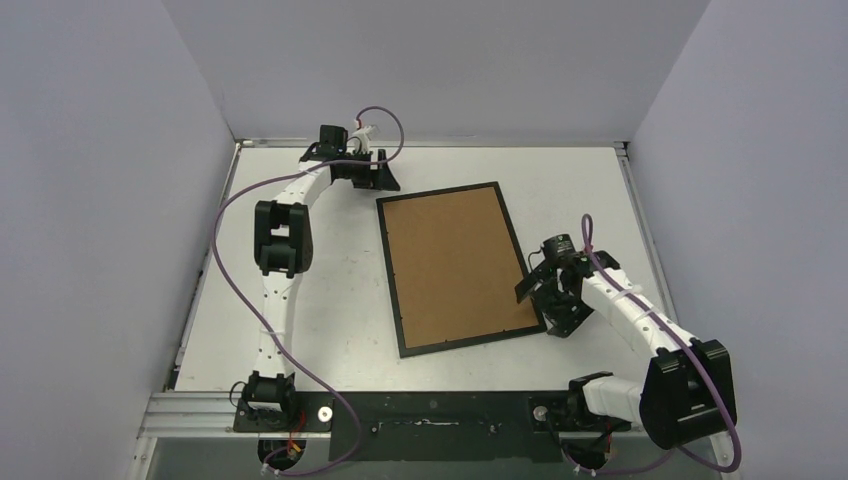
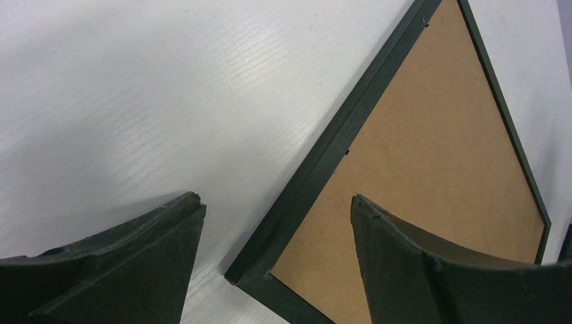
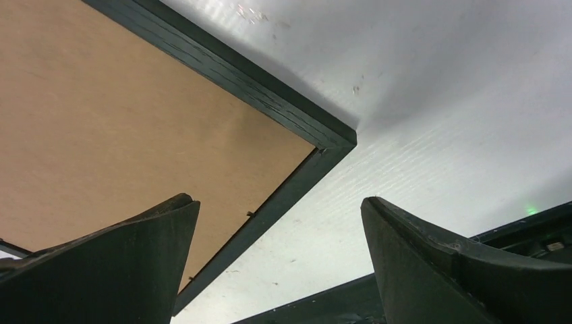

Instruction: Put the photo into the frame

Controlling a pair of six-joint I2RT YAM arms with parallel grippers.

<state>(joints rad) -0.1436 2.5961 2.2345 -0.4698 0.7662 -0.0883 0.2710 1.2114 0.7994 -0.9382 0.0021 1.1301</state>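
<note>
So, quick count: one frame (image 1: 391,278) is seen, lying flat near the middle of the bench (image 1: 330,300), turned a bit so its long sides run slantwise away from the arms. It's a thin black rectangle with a faintly grained, matte-looking rim and square mitred corners. It's laid face down, since one brown cardboard backing (image 1: 458,265) is shown filling it edge to edge, plain and smooth; whatever sits under that board is hidden. A couple of tiny tabs (image 3: 246,214) can be made out along the inner edge in the right wrist view. Two arms are counted, white-shelled with black joints, each trailed by one purple cable (image 1: 225,270). The left hand (image 1: 370,183) is parked just beside the frame's far left corner, opened wide with nothing held; in its wrist view that corner is framed between two dark, wedge-shaped fingers (image 2: 155,250) with worn, chipped tips. The right hand (image 1: 545,308) is placed at the near right corner, also spread wide and empty, with that corner seen between its fingers. Whether either hand is actually touching the rim can't be told. The bench top is white with a fine wood-like grain.
</note>
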